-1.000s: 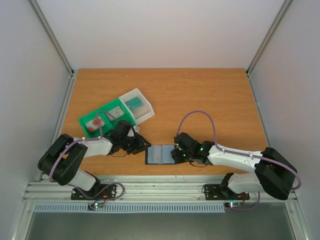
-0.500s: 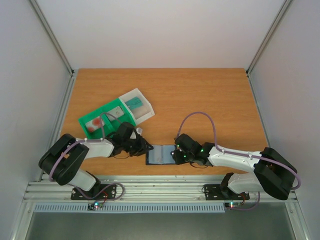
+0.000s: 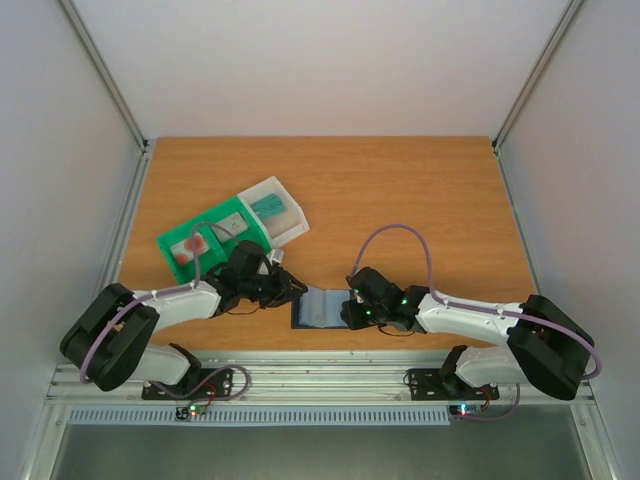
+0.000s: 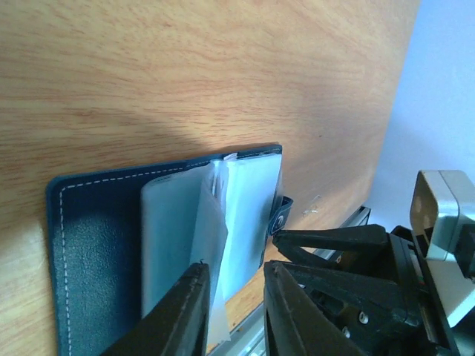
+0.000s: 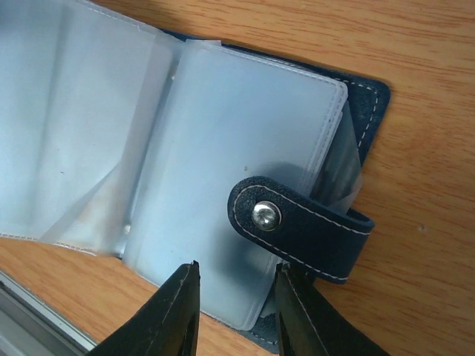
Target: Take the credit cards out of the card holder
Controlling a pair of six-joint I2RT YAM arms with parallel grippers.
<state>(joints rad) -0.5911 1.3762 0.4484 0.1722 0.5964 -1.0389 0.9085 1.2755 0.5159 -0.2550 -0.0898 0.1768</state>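
Note:
The card holder lies open near the table's front edge, its navy cover flat and its clear sleeves fanned. Its snap tab folds over the right stack. My left gripper is at the holder's left side, slightly open, with a loose sleeve leaf standing between its fingers beside the left one. My right gripper hovers slightly open over the right stack's near edge. I cannot make out credit cards inside the sleeves. A teal card lies in the tray's white bin.
A green-and-white compartment tray stands behind the left arm, holding a grey piece and a reddish item. The metal rail runs just in front of the holder. Both grippers sit close together.
My left gripper has risen a little at the holder's left side and its jaws have narrowed. The right gripper's jaws have narrowed a little; it has stayed in place.

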